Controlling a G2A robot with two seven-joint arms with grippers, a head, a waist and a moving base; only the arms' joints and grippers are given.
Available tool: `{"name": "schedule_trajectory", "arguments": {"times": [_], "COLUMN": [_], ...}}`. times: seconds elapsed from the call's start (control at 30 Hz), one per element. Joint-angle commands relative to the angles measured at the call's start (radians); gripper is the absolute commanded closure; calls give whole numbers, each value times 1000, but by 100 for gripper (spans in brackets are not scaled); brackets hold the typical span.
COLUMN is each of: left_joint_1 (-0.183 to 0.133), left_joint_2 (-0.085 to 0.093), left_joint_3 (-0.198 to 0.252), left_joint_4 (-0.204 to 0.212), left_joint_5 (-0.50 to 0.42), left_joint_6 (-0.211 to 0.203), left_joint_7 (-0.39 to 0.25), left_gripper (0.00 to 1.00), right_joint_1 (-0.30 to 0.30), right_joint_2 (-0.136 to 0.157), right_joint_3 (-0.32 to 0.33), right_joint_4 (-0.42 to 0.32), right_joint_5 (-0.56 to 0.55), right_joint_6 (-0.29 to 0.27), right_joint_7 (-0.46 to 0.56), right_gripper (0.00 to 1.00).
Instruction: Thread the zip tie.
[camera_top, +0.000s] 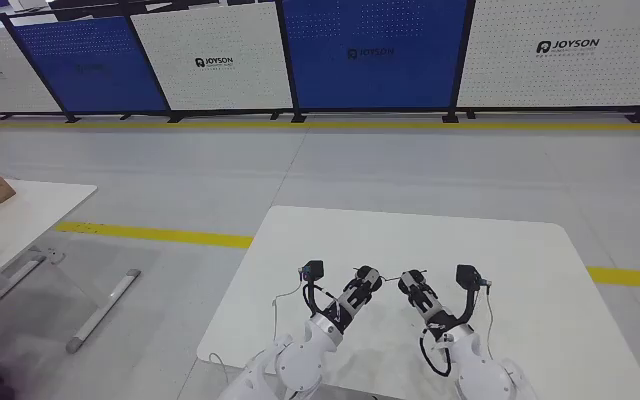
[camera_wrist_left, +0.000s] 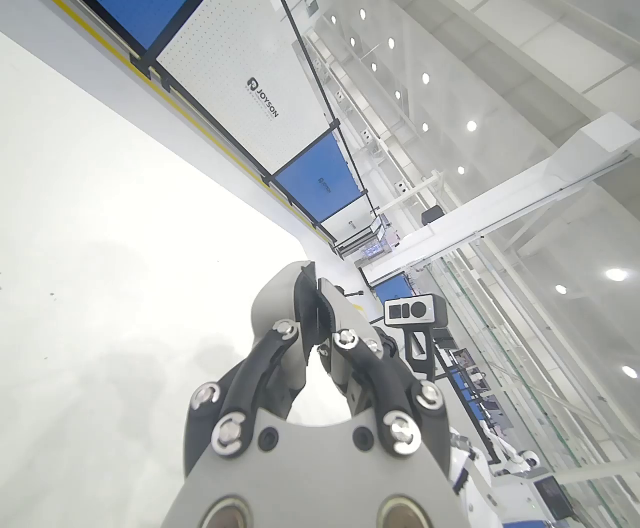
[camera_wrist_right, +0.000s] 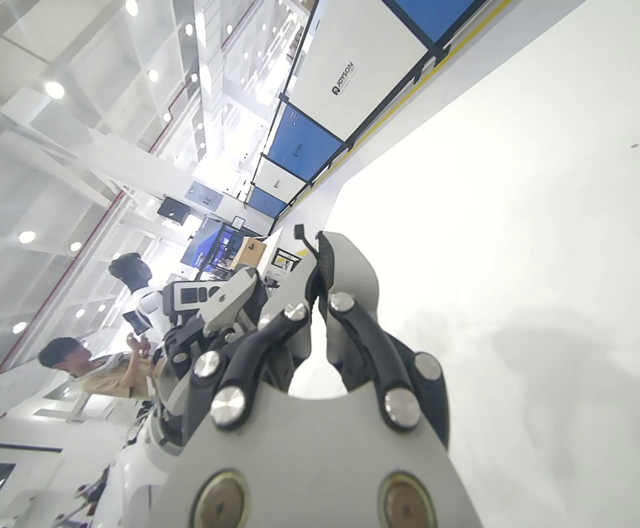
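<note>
Right wrist view: right claw (camera_wrist_right: 316, 250) is pinching a black zip tie (camera_wrist_right: 300, 232); left claw (camera_wrist_left: 315, 280) is pressing shut above the table (camera_wrist_left: 100, 200).

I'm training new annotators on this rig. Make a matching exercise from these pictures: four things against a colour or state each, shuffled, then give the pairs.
Things:
1. zip tie
2. table
3. left gripper
4. floor line

Colour or state:
A. yellow
B. white, under both arms
C. grey, shut
D. black, poking out of the shut right gripper

Pairs: 1-D, 2-B, 3-C, 4-A.
</note>
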Motion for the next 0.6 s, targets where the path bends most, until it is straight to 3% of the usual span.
{"name": "schedule_trajectory", "arguments": {"times": [0.0,0.2,0.57], "left_joint_1": [0,0,0], "left_joint_2": [0,0,0], "left_joint_3": [0,0,0], "left_joint_4": [0,0,0], "left_joint_5": [0,0,0], "left_joint_6": [0,0,0], "left_joint_7": [0,0,0], "left_gripper": [100,100,100], "right_joint_1": [-6,-44,-58], "right_joint_2": [1,3,2], "right_joint_3": [3,-3,7], "right_joint_4": [-10,-75,-97], "right_joint_5": [-27,-118,-103], "right_joint_6": [4,41,50], "right_joint_7": [-13,-54,-19], "right_gripper": [100,100,100]}}
